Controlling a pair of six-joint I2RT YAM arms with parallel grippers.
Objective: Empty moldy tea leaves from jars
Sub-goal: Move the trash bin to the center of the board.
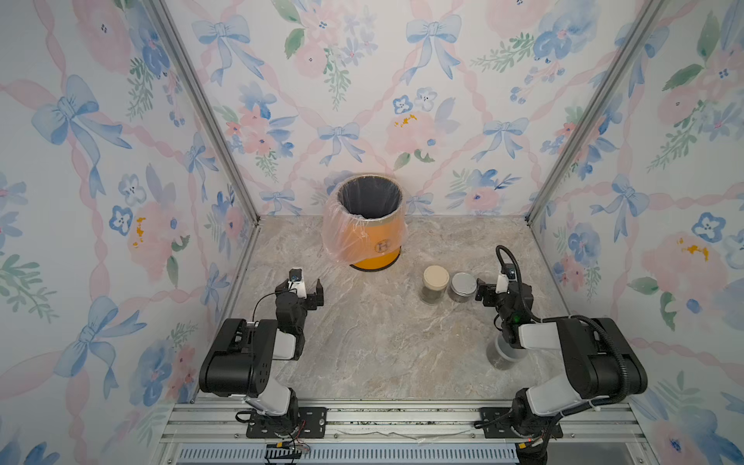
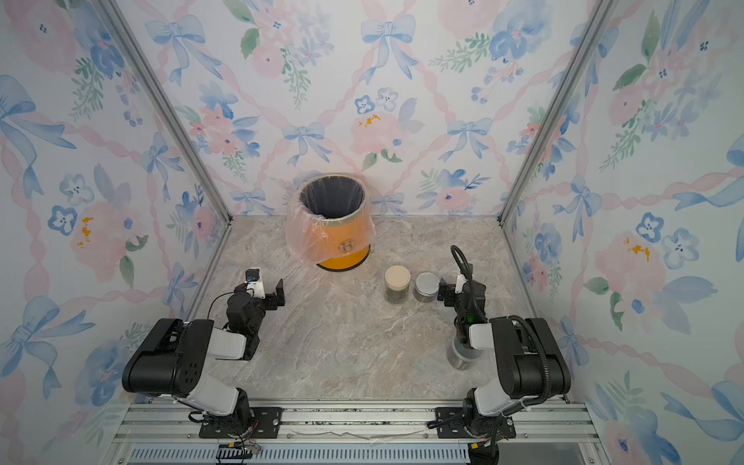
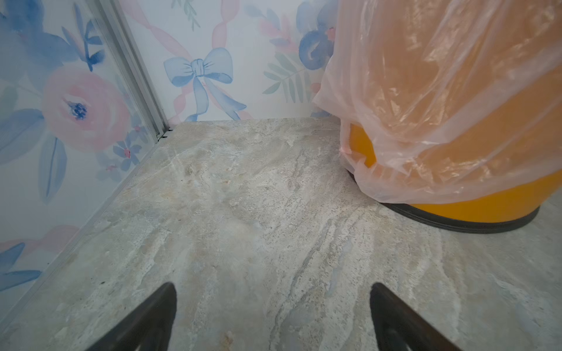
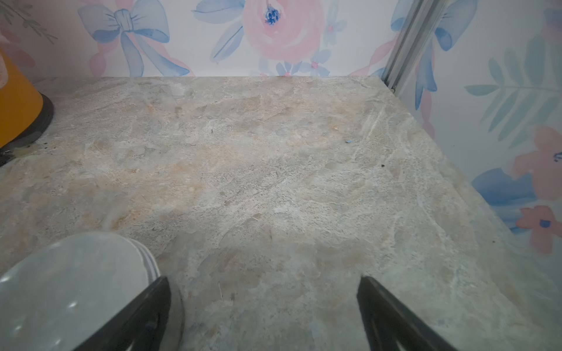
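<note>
Jars (image 1: pixel 435 284) stand upright, right of orange bin (image 1: pixel 376 251).

The bin (image 1: pixel 378 251) is orange with a black base, under a pale pink see-through liner (image 1: pixel 342 237). The desk (image 1: pixel 382 330) is marbled grey-beige. The walls (image 1: pixel 362 100) carry blue bows and pink flowers. The beige-lidded jar (image 1: pixel 435 282) shows dark olive-brown tea leaves (image 1: pixel 430 297); to its right, the silver-lidded jar (image 1: pixel 463 286); the near jar (image 1: pixel 499 358) has a translucent grey lid.

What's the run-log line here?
left hand: open, empty | right hand: open, beside silver-lidded jar | beige-lidded jar, grey-lidded jar: closed | bin: lined
</note>
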